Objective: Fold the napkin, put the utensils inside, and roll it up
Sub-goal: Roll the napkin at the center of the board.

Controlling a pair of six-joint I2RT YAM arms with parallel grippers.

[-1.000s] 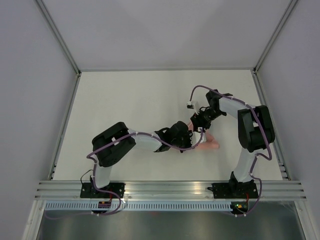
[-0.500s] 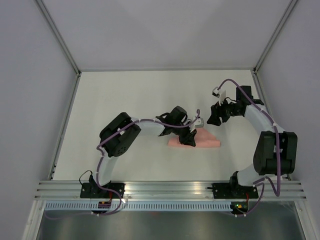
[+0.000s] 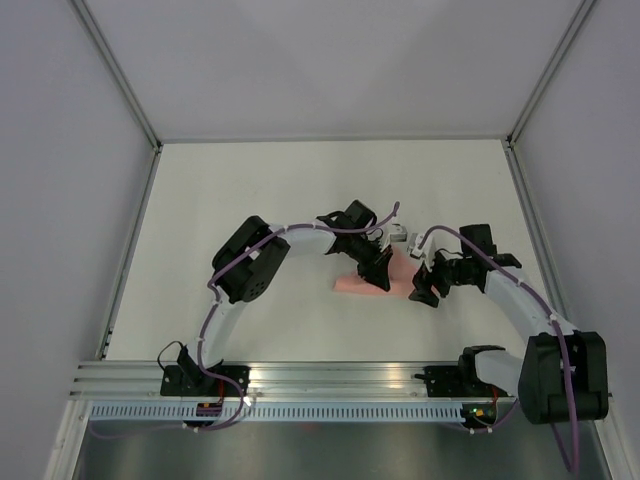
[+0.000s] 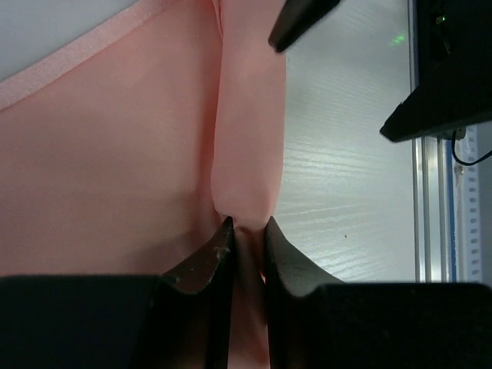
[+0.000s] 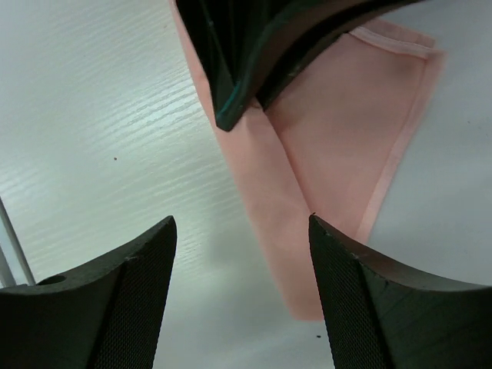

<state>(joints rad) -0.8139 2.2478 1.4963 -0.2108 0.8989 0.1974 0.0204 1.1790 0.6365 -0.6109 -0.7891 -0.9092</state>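
Left wrist view, left pincer (image 4: 247, 224) nipping napkin (image 4: 115, 154) fold, right pincer (image 5: 240, 223) wide over its edge

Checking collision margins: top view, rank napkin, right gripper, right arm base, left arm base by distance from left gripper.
1. napkin, pinched in left gripper
2. right gripper, just right
3. right arm base, near edge, right
4. left arm base, near edge, left

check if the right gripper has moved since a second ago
Yes, the right gripper moved toward the front rail and now sits by the right end of the napkin.
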